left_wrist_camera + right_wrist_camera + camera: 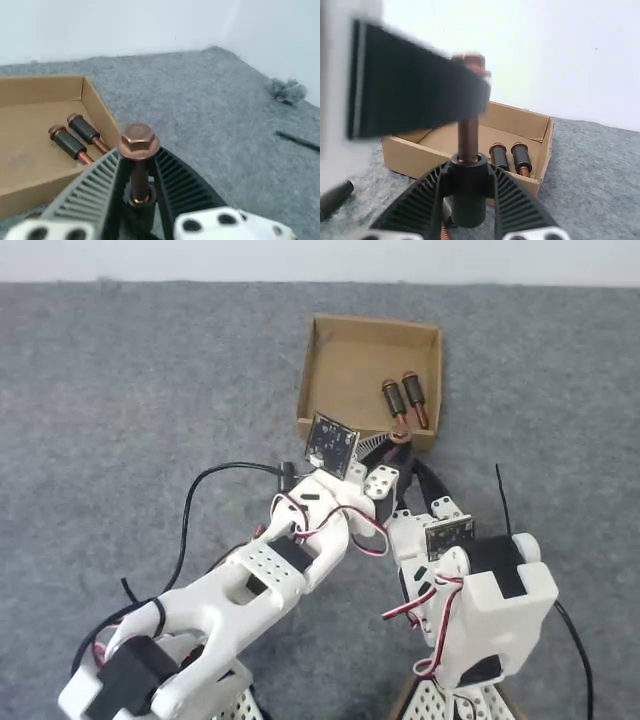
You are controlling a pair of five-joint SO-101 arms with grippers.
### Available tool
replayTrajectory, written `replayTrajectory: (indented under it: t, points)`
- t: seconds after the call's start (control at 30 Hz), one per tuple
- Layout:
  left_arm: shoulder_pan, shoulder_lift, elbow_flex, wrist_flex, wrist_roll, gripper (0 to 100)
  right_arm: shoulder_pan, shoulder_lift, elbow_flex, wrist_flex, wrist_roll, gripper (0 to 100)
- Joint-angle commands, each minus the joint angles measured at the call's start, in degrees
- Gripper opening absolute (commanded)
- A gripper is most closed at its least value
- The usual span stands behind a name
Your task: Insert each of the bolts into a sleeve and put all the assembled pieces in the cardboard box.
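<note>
**STATUS: THIRD ASSEMBLY IN PROGRESS, TWO PIECES BOXED**

1. Completed work. The cardboard box [350, 365] lies on the carpet, open side up. Two assembled pieces [405, 400] lie side by side in it, against one wall.

2. Work in hand. Both arms meet just outside the box's near wall.
   - The left gripper [137, 154] is closed on a bolt [139, 141] and grips the shank just below the hex head.
   - The right gripper [468, 172] is closed around a sleeve [468, 192] and holds it upright.
   - The shank enters the sleeve from above. Part of the shank is exposed, so insertion appears incomplete.

3. Outstanding work. Seat the bolt fully, then place the piece in the box. A spare sleeve [334, 197] lies on the surface near the box, so at least one more assembly is probably due.

4. Surroundings. The surface is grey carpet [120, 390], and it meets a plain white wall [300, 258]. A thin black cable [300, 141] and a tuft of fluff [287, 91] lie near the edge.
</note>
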Motion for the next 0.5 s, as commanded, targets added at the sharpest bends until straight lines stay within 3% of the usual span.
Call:
replayTrajectory:
  t: [0.0, 0.47]
  points:
    - [0.35, -0.62, 0.04, 1.76, -0.44, 1, 0.40, -2.59, 1.67, -0.13, 0.97, 0.6]
    - [0.26, -0.53, 3.47, 2.64, -0.18, 1, 0.92, -2.68, 1.67, -0.22, 0.62, 0.6]
